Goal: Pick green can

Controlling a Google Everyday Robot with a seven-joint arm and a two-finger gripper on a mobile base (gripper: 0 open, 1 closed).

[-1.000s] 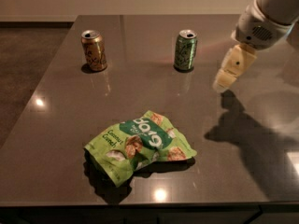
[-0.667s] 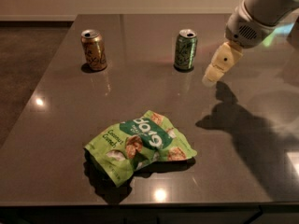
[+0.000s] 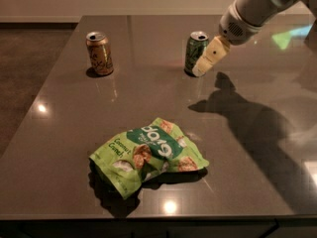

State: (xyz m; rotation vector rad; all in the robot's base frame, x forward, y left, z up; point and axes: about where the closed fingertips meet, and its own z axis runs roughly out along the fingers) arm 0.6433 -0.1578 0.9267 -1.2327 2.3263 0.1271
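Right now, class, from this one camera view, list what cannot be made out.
- Green can: lower right side hidden by the gripper beside it; contact unclear.
- Arm: cut off by the top edge.
- Orange-gold can: lettering too small to read.

You'll read "Coconut" on the bag (image 3: 148,158); its large white logo is unclear. Lettering on the green can (image 3: 195,52) and gold can (image 3: 99,54) is illegible. The gripper (image 3: 202,69) hangs just right of the green can.
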